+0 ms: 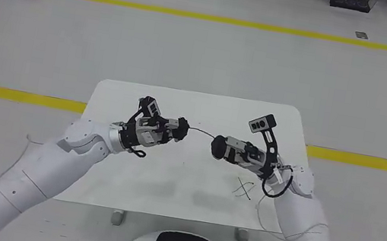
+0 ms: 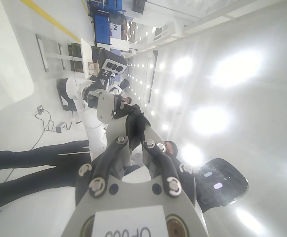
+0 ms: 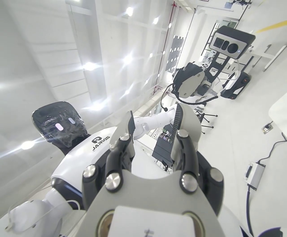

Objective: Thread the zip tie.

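Both arms are held up above the white table [image 1: 181,195], their grippers facing each other. My left gripper [image 1: 181,128] [image 2: 135,116] is shut on a thin black zip tie [image 1: 201,132]. The tie runs from its fingers toward my right gripper [image 1: 215,146]. In the right wrist view the zip tie [image 3: 163,98] curves out from the left gripper, and its free end hangs just beyond my right gripper [image 3: 153,113]. That gripper is open, with nothing held between its fingers. In the top view the tie's tip lies close to the right gripper; whether they touch I cannot tell.
Two more black zip ties [image 1: 244,189] lie crossed on the table below the right arm. A small black loop [image 1: 139,152] hangs under the left wrist. The table's right edge is near the right elbow.
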Controlling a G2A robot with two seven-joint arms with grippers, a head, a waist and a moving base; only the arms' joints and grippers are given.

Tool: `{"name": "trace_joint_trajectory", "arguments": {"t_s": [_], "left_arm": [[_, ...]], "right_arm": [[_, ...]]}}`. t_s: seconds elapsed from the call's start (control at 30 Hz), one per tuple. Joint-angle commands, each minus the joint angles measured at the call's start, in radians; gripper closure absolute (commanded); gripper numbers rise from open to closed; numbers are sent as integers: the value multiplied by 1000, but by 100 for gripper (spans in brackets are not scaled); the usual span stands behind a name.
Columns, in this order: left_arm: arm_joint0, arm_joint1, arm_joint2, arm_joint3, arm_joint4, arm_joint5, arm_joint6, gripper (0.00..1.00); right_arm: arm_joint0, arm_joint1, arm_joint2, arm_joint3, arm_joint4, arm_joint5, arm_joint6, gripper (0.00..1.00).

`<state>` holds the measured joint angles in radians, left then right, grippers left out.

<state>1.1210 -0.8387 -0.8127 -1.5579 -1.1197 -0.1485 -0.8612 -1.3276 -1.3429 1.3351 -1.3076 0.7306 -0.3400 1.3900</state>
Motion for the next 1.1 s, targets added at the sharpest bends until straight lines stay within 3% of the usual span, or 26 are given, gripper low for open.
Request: {"name": "trace_joint_trajectory", "arguments": {"t_s": [0.0,0.27,0.6,1.07], "left_arm": [[4,-1,-5,-1,4,3,-2,100],[20,-9,-25,-5,18,16,-9,100],[35,-18,-46,-4,33,31,-16,100],[52,-31,-76,-2,52,40,-24,100]], "right_arm": [[0,-5,3,2,-2,0,0,66],[1,-21,10,6,-13,0,0,71],[0,-33,20,7,-33,0,0,84],[-5,-46,33,9,-49,0,0,91]]}}
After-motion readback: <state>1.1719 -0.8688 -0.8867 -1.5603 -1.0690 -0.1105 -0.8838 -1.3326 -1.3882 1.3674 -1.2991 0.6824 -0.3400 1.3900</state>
